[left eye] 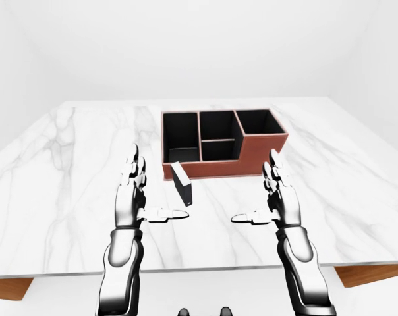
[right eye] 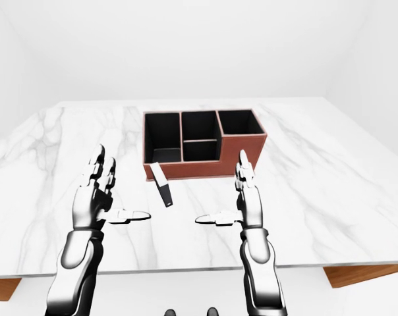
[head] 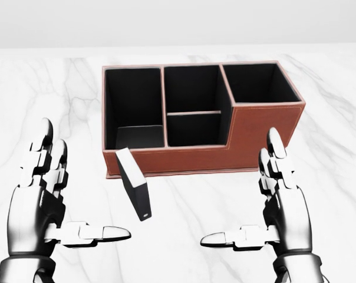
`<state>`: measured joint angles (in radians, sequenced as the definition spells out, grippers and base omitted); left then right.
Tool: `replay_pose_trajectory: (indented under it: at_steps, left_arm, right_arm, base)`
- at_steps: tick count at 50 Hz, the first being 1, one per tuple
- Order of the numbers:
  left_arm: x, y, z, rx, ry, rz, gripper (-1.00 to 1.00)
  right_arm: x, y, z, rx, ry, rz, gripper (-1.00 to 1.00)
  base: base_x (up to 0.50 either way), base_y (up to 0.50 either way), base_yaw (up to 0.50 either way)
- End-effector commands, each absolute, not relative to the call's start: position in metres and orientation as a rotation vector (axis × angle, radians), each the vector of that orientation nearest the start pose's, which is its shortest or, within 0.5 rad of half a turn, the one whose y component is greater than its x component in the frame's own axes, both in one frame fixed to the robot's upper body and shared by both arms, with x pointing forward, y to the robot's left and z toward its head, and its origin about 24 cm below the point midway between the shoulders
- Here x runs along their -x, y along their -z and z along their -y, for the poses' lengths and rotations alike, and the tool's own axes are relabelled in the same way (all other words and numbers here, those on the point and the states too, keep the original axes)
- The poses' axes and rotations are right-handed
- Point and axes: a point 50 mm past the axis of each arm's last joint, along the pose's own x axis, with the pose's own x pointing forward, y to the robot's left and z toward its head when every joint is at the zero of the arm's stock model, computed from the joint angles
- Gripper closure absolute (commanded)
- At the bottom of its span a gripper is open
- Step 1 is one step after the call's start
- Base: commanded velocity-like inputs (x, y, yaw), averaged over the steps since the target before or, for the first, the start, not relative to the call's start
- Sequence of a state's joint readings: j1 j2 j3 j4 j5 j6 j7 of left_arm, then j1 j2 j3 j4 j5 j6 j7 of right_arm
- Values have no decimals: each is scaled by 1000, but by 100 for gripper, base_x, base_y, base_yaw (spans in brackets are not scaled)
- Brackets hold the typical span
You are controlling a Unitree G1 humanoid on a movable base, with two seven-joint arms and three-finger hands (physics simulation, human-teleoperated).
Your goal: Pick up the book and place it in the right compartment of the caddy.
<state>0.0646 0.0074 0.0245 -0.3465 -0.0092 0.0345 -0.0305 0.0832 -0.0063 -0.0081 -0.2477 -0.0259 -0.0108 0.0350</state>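
Meanwhile book (head: 134, 191) stands outside caddy (head: 257, 138), both hands, left hand (head: 39, 206) and right hand (head: 281, 212), spread.

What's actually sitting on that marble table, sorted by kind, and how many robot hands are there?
Book: 1, dark, standing on the table beside the caddy.
Caddy: 1, brown, with four black compartments.
Robot hands: 2, left hand and right hand, both open and holding nothing.
Total: 4.
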Motion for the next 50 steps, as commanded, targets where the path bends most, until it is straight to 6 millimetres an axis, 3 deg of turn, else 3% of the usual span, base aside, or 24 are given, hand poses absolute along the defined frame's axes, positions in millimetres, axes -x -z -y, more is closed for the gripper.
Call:
replay_pose_trajectory:
  at_steps: [1, 50]
  left_arm:
    - [-233, -108, -158, -7, -7, 274, -100]
    - [-234, -107, -155, -11, 2, 267, -100]
  right_arm:
    - [-233, -85, 155, 39, -4, 197, -100]
    - [-231, -82, 152, 47, -16, 192, -100]
  base:
    - [18, 0, 0]
    - [18, 0, 0]
